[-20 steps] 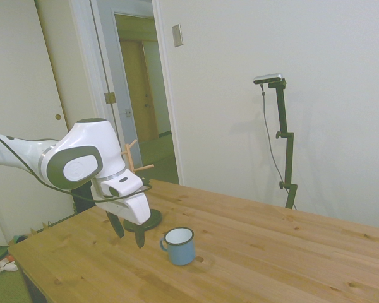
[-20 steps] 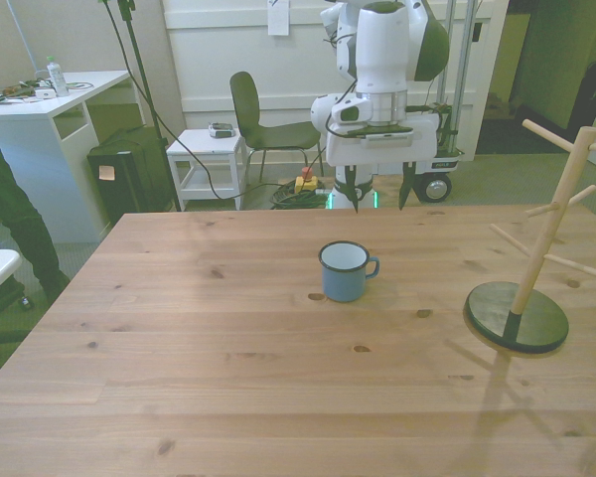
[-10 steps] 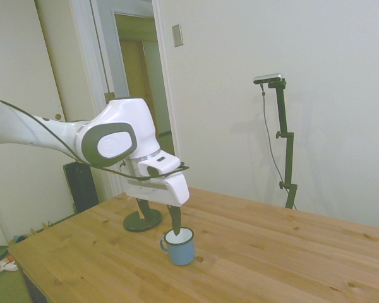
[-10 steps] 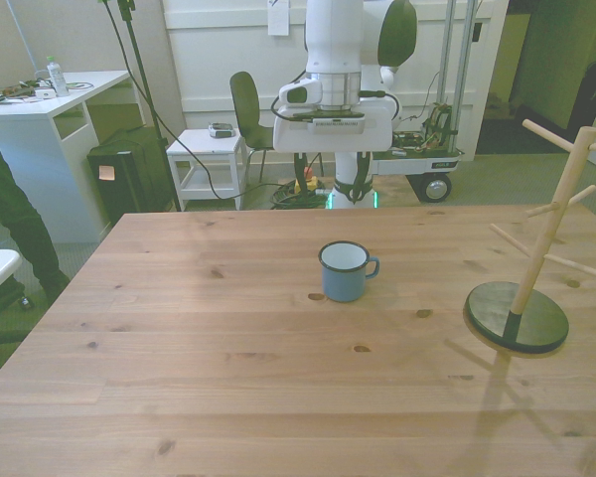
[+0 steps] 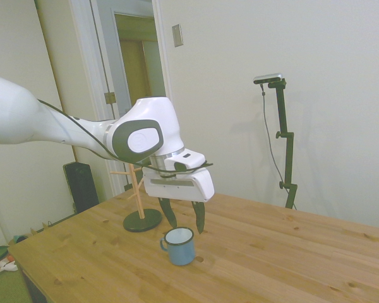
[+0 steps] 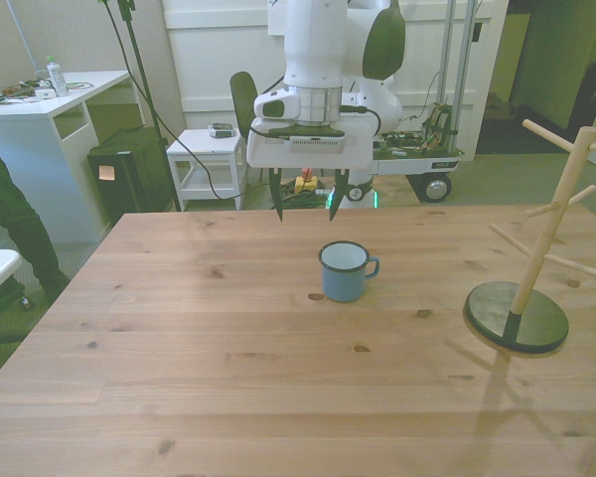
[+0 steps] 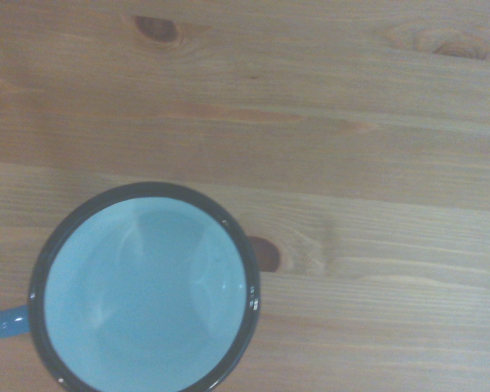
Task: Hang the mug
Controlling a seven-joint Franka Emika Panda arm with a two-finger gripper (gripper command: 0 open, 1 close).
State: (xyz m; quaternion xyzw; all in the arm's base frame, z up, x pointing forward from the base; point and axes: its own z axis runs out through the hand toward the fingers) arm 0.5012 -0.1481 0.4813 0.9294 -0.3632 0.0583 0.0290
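The small light-blue enamel mug with a white inside and a thin dark rim stands upright on the pale wooden worktop, near the middle of its width and somewhat toward the far edge in the front view. Its loop handle points to about 3 o'clock in that view. A dark knot in the wood lies just beside the mug's base, and the wrist view looks straight down into the open mouth, with the rim whole and nothing inside.

The white arm's dark-fingered tool hangs above the worktop at about 11 o'clock from the mug in the front view, apart from it and not touching. Its two fingers point down and stand spread, released, with nothing between them; in the side view the tips sit just above rim height, near the mug.

At about 3 o'clock from the mug, well apart, the light wooden peg tree on a round black base stands close to the front view's right edge of the worktop, its pegs slanting upward. Bare wood lies between mug and tree, and a broad open stretch runs from the mug to the near edge and toward the front view's left edge.

Beyond that left edge a person's dark-clothed leg shows beside a white desk.
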